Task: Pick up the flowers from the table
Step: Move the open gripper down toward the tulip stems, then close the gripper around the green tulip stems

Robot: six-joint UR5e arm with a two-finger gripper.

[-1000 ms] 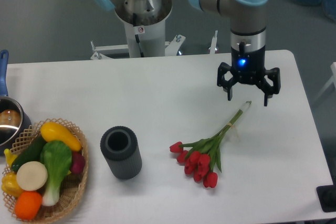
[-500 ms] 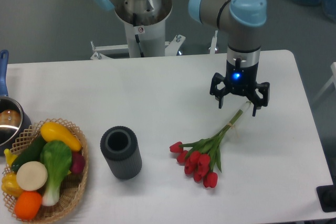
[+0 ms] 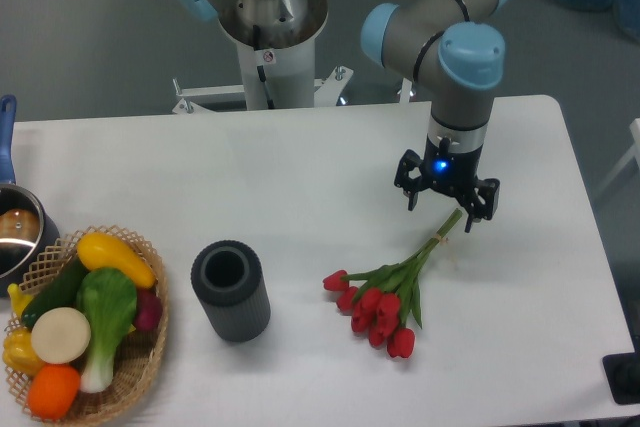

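I am looking down at the table [image 3: 300, 157] from the fixed camera, and the flowers [image 3: 385, 297] are lying flat on its right half, red heads pointing toward the near edge and the pale tied stems running up and to the right. The gripper [image 3: 440, 209] is hanging over the far tip of those stems, pointing straight down with a blue light glowing on its body. Its two fingers are standing spread apart, one on either side of the stem end, and they are not clamping anything; from this angle I cannot tell whether the tips are touching the tabletop. The bunch is resting entirely on the surface.

To the left of the flowers, a dark ribbed cylinder [image 3: 231, 291] is standing upright with its open top showing. Further left, at the near corner, a wicker basket [image 3: 140, 367] is holding toy vegetables, among them yellow, green, white and orange pieces. A pot [image 3: 15, 237] with a blue handle is sitting at the left edge, partly cut off.
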